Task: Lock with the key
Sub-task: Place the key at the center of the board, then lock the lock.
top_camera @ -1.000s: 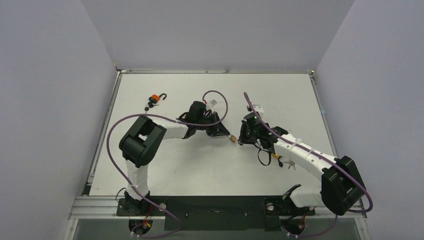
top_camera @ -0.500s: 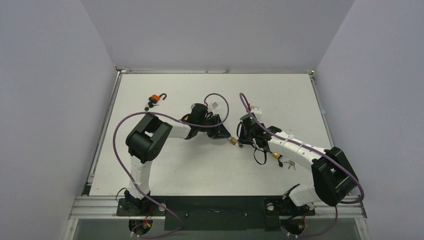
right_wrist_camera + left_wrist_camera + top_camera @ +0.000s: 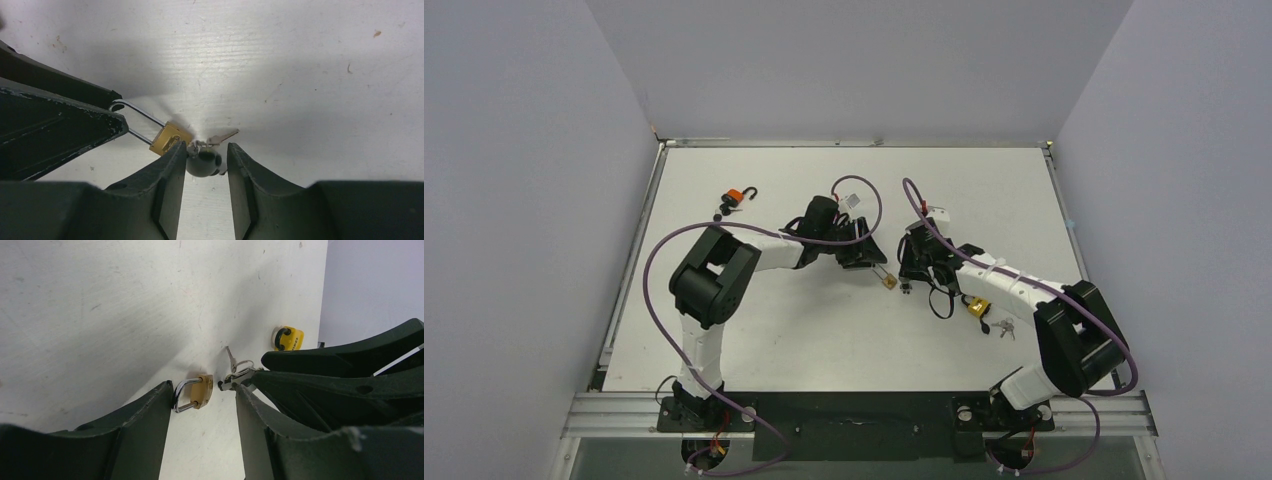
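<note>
A small brass padlock (image 3: 888,281) lies on the white table between my two grippers. Both legs of its steel shackle (image 3: 182,395) meet the brass body (image 3: 167,138). A black-headed key (image 3: 202,162) sits at the foot of the padlock body (image 3: 202,391), and a bare key (image 3: 222,136) hangs from its ring. My left gripper (image 3: 203,387) is open, one fingertip next to the shackle. My right gripper (image 3: 206,147) is open too, with the key's black head between its fingertips and a gap on the right side. Seen from above, the left gripper (image 3: 874,262) and the right gripper (image 3: 906,280) flank the padlock.
A yellow padlock (image 3: 977,307) lies under the right forearm, with loose keys (image 3: 1004,327) just beyond it. An orange padlock (image 3: 736,197) and its black keys (image 3: 721,212) sit at the far left. The yellow padlock (image 3: 290,338) also shows in the left wrist view.
Both grippers have opened, letting go of the brass padlock and its key. The left gripper has drawn back a little from the padlock.
</note>
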